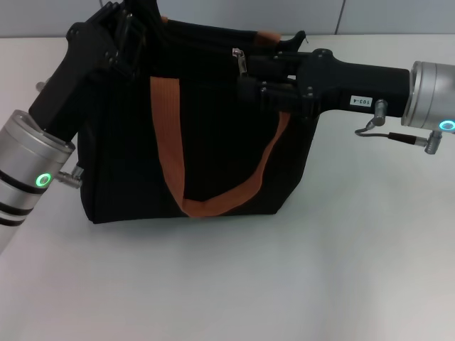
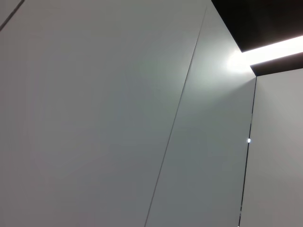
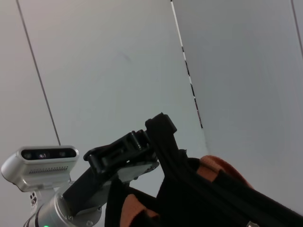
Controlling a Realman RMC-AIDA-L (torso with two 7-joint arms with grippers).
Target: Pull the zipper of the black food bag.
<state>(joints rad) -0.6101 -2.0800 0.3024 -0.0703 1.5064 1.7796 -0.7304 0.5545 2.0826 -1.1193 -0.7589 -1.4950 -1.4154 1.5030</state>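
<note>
The black food bag (image 1: 206,142) stands upright on the white table, with one rust-orange handle (image 1: 170,135) hanging down its front. The small silver zipper (image 1: 239,61) hangs on the bag's upper edge, a little right of the middle. My right gripper (image 1: 247,79) reaches in from the right and sits right beside the zipper, black against the black fabric. At the bag's upper left corner my left gripper (image 1: 136,34) is shut on the fabric. The right wrist view shows that left gripper (image 3: 142,144) clamped on a raised flap of the bag (image 3: 199,198). The left wrist view shows wall panels, a bright light strip and a black area.
The white table (image 1: 284,284) spreads out in front of the bag and to its right. A grey panelled wall stands behind it. The second orange handle (image 3: 215,169) lies over the bag's top. The robot's left wrist camera (image 3: 42,163) shows in the right wrist view.
</note>
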